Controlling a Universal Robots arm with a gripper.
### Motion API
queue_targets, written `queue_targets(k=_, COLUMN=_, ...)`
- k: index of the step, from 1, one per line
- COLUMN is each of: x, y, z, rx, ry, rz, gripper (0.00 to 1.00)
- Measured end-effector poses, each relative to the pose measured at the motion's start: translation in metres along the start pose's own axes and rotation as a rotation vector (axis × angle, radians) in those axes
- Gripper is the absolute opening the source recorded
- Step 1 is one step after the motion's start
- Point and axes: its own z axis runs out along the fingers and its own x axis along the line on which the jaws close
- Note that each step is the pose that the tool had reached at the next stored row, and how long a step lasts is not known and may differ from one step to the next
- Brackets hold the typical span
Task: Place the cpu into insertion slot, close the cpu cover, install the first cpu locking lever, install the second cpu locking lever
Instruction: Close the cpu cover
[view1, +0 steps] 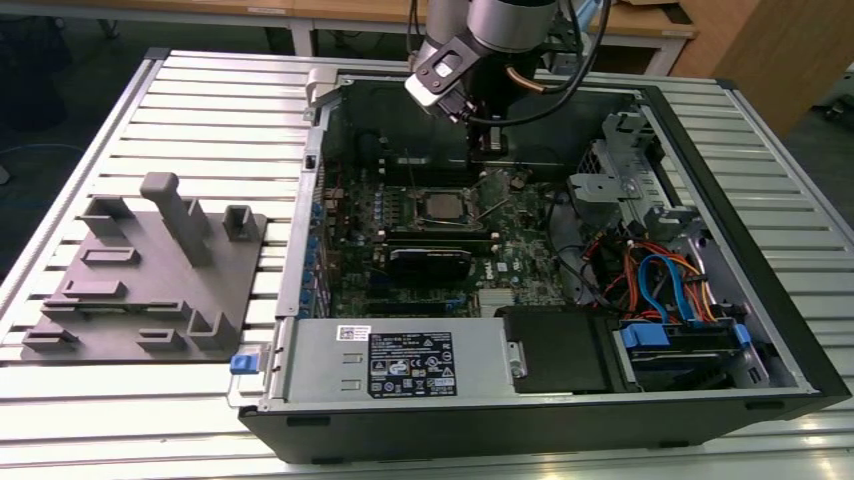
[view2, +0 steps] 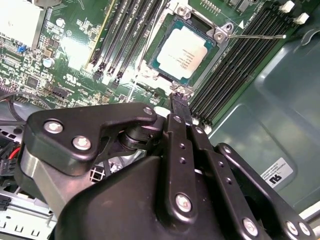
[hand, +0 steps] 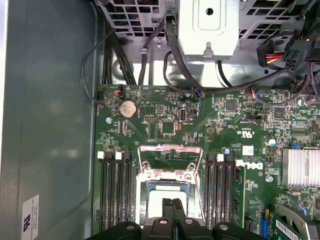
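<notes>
A large dark label (view1: 410, 365) with pale print and rows of small symbols sits on the grey power supply box (view1: 320, 375) in the exterior view; its lines are too small to read. Just left of it is a small white sticker (view1: 352, 332), equally unreadable. In both wrist views a wall sticker (view2: 276, 172) (hand: 30, 215), white with a bold black mark and fine lines, is stuck on the case wall (view2: 280, 100). A white logo (hand: 253, 165) is printed on the green circuit board (hand: 165, 107). The cpu (view2: 184, 54) bears faint grey print on its metal top, not legible.
</notes>
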Motion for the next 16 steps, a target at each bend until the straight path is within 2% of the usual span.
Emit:
queue_targets(k=9, x=-0.0001, y=0.0036, z=0.0000, rx=0.0000, ry=0.0001, rz=0.000, gripper=0.11)
queue_targets(k=16, x=-0.0001, y=0.0121, z=0.0004, rx=0.0001, ry=-0.0001, rz=0.000, gripper=0.11)
